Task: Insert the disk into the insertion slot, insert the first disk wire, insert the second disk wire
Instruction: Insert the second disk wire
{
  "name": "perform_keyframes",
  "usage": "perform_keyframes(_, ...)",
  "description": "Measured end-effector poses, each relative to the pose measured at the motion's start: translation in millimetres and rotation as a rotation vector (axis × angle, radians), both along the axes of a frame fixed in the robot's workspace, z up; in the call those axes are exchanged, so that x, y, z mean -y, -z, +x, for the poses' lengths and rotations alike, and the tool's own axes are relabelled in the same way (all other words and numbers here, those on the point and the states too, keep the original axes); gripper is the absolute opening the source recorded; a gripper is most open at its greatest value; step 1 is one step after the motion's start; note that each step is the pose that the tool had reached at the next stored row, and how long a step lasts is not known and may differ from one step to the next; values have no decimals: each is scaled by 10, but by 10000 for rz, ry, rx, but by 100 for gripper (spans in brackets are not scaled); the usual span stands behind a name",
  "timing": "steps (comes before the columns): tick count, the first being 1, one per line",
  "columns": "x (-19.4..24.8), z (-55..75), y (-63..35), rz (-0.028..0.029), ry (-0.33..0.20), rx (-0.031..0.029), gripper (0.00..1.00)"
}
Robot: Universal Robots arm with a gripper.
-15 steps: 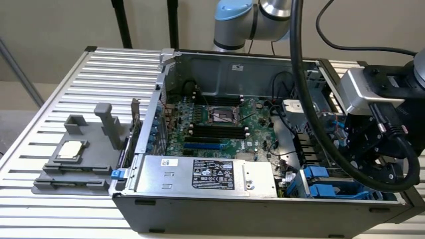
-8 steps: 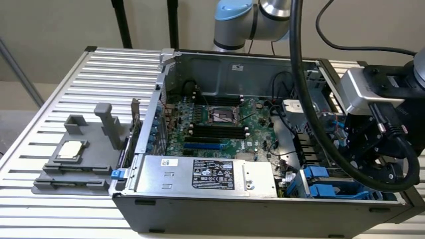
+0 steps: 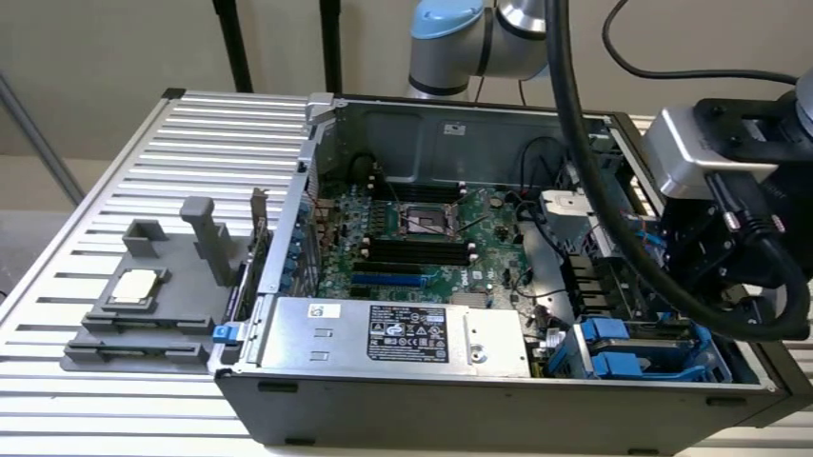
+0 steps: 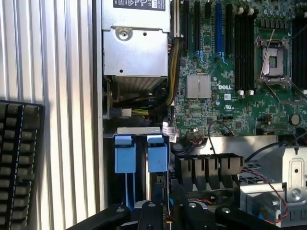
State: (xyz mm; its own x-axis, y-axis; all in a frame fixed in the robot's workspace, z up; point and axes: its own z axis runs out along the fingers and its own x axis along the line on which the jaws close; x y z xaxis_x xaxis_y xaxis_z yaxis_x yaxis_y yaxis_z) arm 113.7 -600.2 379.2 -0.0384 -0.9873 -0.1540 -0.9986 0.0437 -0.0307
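Disk (image 4: 157, 152): judged to be the blue-framed unit standing in the cage bay directly under the gripper. Its metal body and label cannot be made out, nor whether it is fully seated.
Insertion slot (image 3: 648, 347): blue-tabbed drive cage in the case corner on the exterior view's right, just beside the power-supply box (image 3: 381, 333). Two blue tabs sit side by side in it.
Gripper (image 4: 160, 213): poised close above the cage, in line with the disk.
Jaw state: cannot tell; the tips are hidden by the gripper's own body.
Step in hand (judgement): plugging in a disk wire.
Good practice (judgement): keep the plug square to the disk's connector, press straight in, and stop when it sits fully home. Keep clear of the red and black wires (image 4: 261, 184) nearby.
Motherboard (image 4: 225, 62): white "DELL" reads beside the heatsink.
Power-supply label: dense print, not legible.
Surroundings: keyboard (image 4: 19, 163) on the ribbed table (image 3: 114, 171); grey holder block (image 3: 140, 305) carrying a square chip.
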Motion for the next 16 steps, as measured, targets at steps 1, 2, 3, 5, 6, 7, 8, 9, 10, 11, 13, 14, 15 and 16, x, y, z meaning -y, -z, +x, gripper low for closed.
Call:
perform_keyframes(1,-10,0,-32,1,-1,3,24)
perform_keyframes(2,-22,0,-53,0,-2,6,24)
perform_keyframes(3,-38,0,-59,-4,-2,9,24)
perform_keyframes(5,-76,-1,-61,-24,-1,9,24)
perform_keyframes(6,-95,-1,-60,-33,-1,9,24)
perform_keyframes(7,-111,0,-60,-51,-1,10,24)
perform_keyframes(8,-122,2,-61,-86,0,10,26)
perform_keyframes(9,-135,6,-60,-136,0,9,26)
perform_keyframes(10,-147,12,-60,-191,0,9,33)
perform_keyframes(11,-162,18,-58,-256,0,9,33)
perform_keyframes(13,-193,35,-53,-394,0,10,33)
perform_keyframes(14,-209,46,-49,-482,1,10,33)
perform_keyframes(15,-225,56,-45,-564,1,9,33)
perform_keyframes(16,-240,66,-37,-642,1,9,33)
